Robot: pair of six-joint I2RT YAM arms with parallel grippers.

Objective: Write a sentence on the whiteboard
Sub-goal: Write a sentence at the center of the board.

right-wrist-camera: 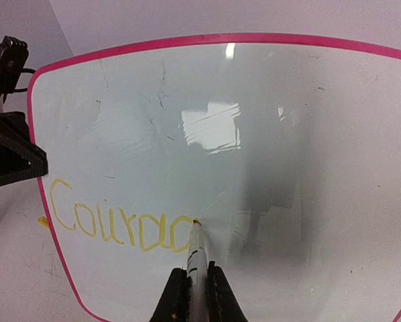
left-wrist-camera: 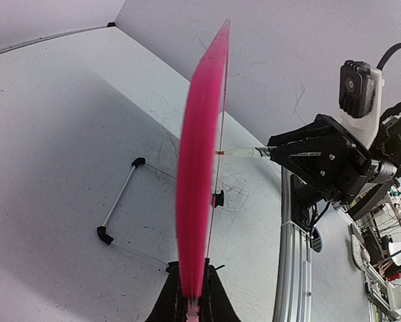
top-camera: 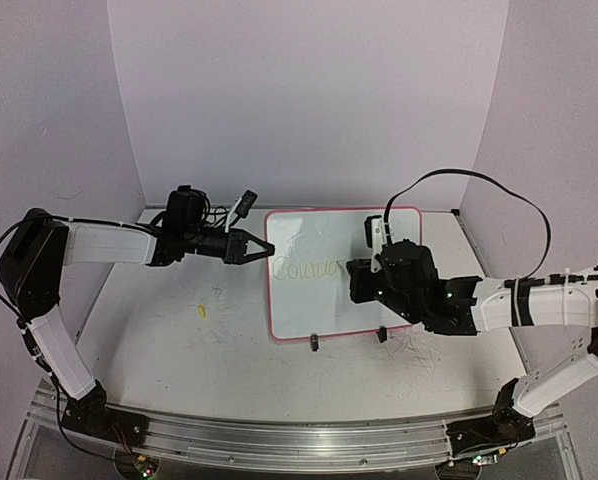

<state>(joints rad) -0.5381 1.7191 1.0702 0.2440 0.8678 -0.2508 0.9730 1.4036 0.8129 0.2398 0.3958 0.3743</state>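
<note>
Whiteboard (top-camera: pixel 314 312) stands on edge at the middle of the table (top-camera: pixel 179 360), pinched by one claw, a marker tip on its face.

The sentence (right-wrist-camera: pixel 120 229) so far reads "Coura" plus one more rounded yellow letter, low on the left half of the glossy, pink-rimmed whiteboard (right-wrist-camera: pixel 288 134). The marker (right-wrist-camera: pixel 195 251) touches the end of that last letter, and the right gripper (right-wrist-camera: pixel 194 287) has its fingers pressed together around the barrel. The left gripper (top-camera: pixel 269 250) reaches in from the side and is pinching the board's left edge, the pink rim (left-wrist-camera: pixel 197 168) sitting between its fingers. Two black clip feet (top-camera: pixel 314 343) rest on the table. A small yellow piece (top-camera: pixel 202 311) lies apart, to the board's left.
</note>
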